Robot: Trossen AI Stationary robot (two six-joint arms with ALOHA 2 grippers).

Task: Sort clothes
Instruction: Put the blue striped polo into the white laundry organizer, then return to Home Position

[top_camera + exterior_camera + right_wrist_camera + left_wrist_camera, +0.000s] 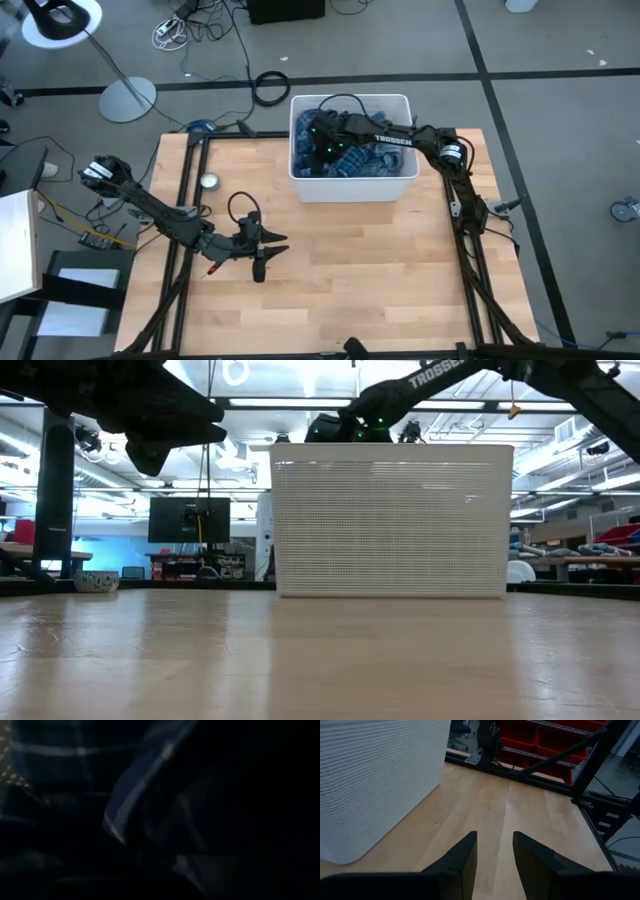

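Observation:
A white rectangular bin [350, 188] stands on the wooden table at its far middle; it also shows in the low view [390, 520]. Blue-and-white plaid clothes [378, 160] lie heaped inside it. My right gripper [322, 140] reaches down into the bin's left part, among the clothes. Its wrist view is dark and filled with plaid cloth [75, 755] close up, and its fingers do not show. My left gripper [495, 852] is open and empty above the bare table, left of centre [262, 248]. No turquoise or grey garment shows.
A small round bowl [209, 181] sits near the table's far left, also in the low view [97, 581]. Black frame rails [185, 200] run along the table's left and right edges. Bare wood [380, 270] lies in front of the bin.

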